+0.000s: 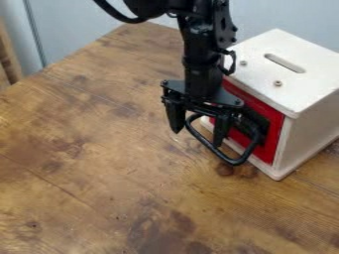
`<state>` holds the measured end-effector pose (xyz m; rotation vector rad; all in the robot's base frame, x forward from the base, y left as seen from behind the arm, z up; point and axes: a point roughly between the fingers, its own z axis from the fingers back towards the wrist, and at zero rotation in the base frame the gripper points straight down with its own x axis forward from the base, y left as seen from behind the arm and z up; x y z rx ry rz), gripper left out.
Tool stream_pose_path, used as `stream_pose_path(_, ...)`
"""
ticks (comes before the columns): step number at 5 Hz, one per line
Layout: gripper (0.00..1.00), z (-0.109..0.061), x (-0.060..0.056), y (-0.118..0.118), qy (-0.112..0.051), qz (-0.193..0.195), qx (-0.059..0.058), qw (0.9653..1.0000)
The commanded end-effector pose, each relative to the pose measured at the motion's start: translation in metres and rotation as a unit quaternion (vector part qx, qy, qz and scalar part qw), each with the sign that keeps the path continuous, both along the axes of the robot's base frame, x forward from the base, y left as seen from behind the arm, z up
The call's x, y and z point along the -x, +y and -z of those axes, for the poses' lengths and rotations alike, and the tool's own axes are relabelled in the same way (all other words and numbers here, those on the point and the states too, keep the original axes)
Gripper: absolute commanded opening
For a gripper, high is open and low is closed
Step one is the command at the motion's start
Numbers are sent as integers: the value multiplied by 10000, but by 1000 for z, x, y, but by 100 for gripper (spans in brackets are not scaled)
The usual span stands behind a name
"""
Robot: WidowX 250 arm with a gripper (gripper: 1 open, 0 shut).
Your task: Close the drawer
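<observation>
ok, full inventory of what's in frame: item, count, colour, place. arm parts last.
white box: 1, white, right side of the table, slot and two small round fittings on its top
drawer: 1, red front with black panel, in the box's side facing the arm
looped handle: 1, black, on the drawer front, beside and below the gripper
table: 1, brown wood with dark marks, under everything
wall: 1, pale grey, behind the table
arm: 1, black, reaching down from the top, with a cable looping at upper left
gripper: 1, black, at the drawer front, fingers open
</observation>
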<state>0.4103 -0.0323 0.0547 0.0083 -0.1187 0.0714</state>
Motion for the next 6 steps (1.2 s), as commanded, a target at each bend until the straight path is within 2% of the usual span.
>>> stream_pose_path(1,100,12,-10,37,317,105,-55,9994)
stream_pose_path(2,100,1,-20,45,-16,511,21,9987)
stream_pose_path(3,100,-11,-21,41,-159,326,-14,9993)
stream_pose_path(5,100,-35,-5,32,-337,366,-58,9987)
stream_pose_path(6,100,-45,-3,37,-347,343,-28,9988)
